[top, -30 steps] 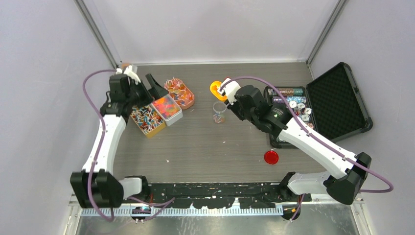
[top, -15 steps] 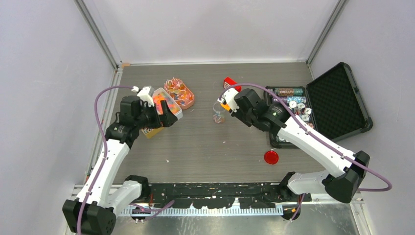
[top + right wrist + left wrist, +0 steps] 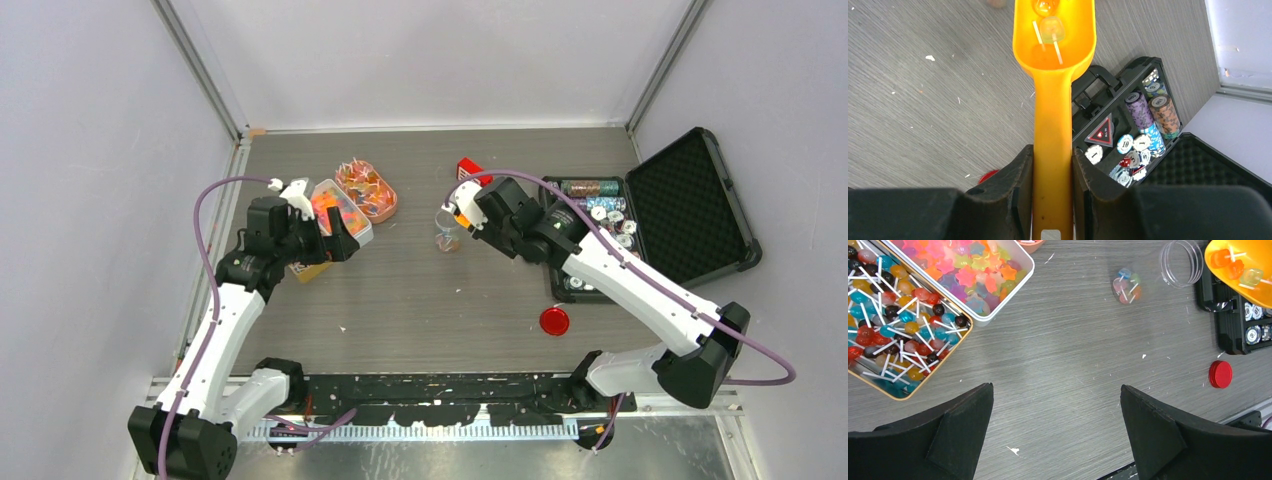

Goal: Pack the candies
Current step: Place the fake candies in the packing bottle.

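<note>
The candies lie in three trays: lollipops in a tan tray (image 3: 898,335), star gummies in a white tray (image 3: 968,270) and more in a pink oval tray (image 3: 367,190). A clear jar (image 3: 447,232) holds a few candies (image 3: 1127,287) at its bottom. My right gripper (image 3: 1053,155) is shut on the handle of a yellow scoop (image 3: 1054,100), whose bowl carries a few candies (image 3: 1050,27) right beside the jar's mouth (image 3: 1178,262). My left gripper (image 3: 1055,390) hangs open over bare table just in front of the trays, with nothing between its fingers.
An open black case (image 3: 690,200) with poker chips (image 3: 1138,130) stands at the right, under my right arm. A red lid (image 3: 554,320) lies on the table nearer the front. A small red box (image 3: 470,168) sits behind the jar.
My left gripper shifted a little toward the front. My right gripper brought the scoop from the far side down to the jar, uncovering the red box. Both are nearly still lately.
</note>
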You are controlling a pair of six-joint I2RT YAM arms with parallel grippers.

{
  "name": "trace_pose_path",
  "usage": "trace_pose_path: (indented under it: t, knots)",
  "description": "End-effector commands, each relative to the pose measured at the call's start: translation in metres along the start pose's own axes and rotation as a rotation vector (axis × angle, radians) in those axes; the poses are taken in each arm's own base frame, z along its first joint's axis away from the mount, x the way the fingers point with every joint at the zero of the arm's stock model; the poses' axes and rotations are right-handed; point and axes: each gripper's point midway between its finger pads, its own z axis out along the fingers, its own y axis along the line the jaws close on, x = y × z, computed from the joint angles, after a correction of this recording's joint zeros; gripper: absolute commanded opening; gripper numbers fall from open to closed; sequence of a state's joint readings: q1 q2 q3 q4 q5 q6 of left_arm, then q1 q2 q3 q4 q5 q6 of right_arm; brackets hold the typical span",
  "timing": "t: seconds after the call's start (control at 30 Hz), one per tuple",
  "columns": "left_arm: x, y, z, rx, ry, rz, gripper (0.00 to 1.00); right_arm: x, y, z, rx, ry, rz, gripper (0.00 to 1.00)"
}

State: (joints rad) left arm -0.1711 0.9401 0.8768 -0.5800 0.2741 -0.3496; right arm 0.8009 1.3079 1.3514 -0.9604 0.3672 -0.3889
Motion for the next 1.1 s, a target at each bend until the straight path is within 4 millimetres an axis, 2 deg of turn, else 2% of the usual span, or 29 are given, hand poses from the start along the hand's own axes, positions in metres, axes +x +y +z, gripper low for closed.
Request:
trace_pose_path:
  t: [0.0,0.2,0.73,1.07]
  knots:
    - [-0.014,-0.002,-0.007,-0.012,-0.043,0.038,1.0,-0.011,-0.017,-0.014,0.043,-0.026,-0.002,0.0]
    - [-0.015,-0.002,-0.007,-0.012,-0.045,0.04,1.0,-0.012,-0.022,-0.018,0.051,-0.011,-0.01,0.0]
    - [-0.015,-0.001,-0.008,-0.017,-0.049,0.044,1.0,-0.02,-0.021,-0.01,0.052,0.056,-0.049,0.0]
    - [-0.016,-0.002,-0.009,-0.013,-0.05,0.045,1.0,-0.021,-0.02,-0.012,0.064,0.087,-0.075,0.0]
